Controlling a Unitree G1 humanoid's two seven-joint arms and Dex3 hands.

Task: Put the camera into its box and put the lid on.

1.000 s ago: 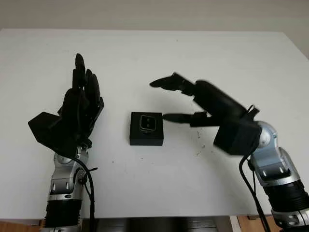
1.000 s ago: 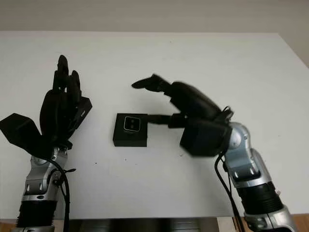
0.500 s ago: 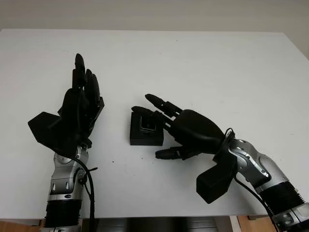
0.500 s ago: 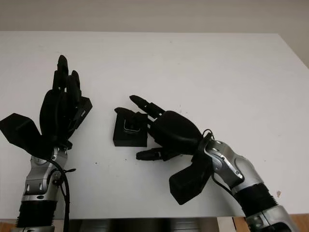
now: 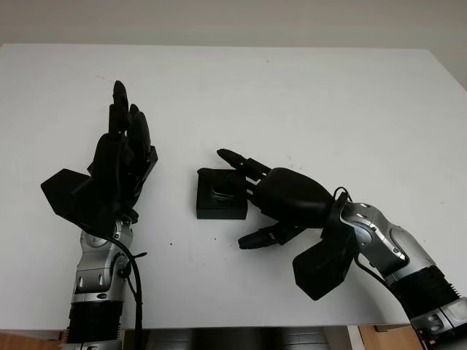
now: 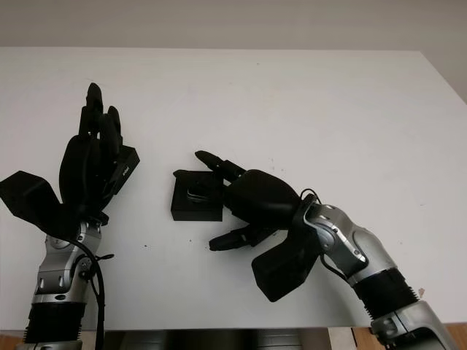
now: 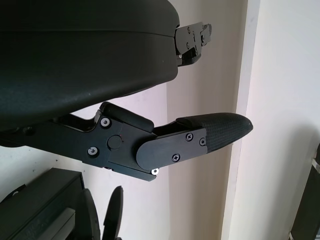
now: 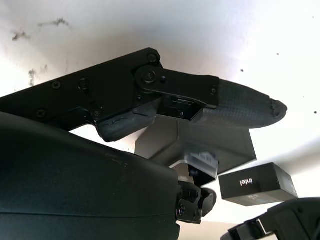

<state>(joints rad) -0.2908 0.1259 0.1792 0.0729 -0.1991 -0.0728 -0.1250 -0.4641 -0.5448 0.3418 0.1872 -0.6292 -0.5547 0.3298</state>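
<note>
At frame centre the right robot hand, open, reaches over the camera on the black box; next, grasping the camera; left robot hand open, raised left.

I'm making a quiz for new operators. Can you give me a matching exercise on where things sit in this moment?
Column 1:
1. left hand
2. right hand
3. camera
4. table

Column 2:
a. white surface under everything
b. on top of the black box
c. raised, open, left of the box
d. reaching onto the box from its right side

Pairs: 1-c, 2-d, 3-b, 4-a
</note>
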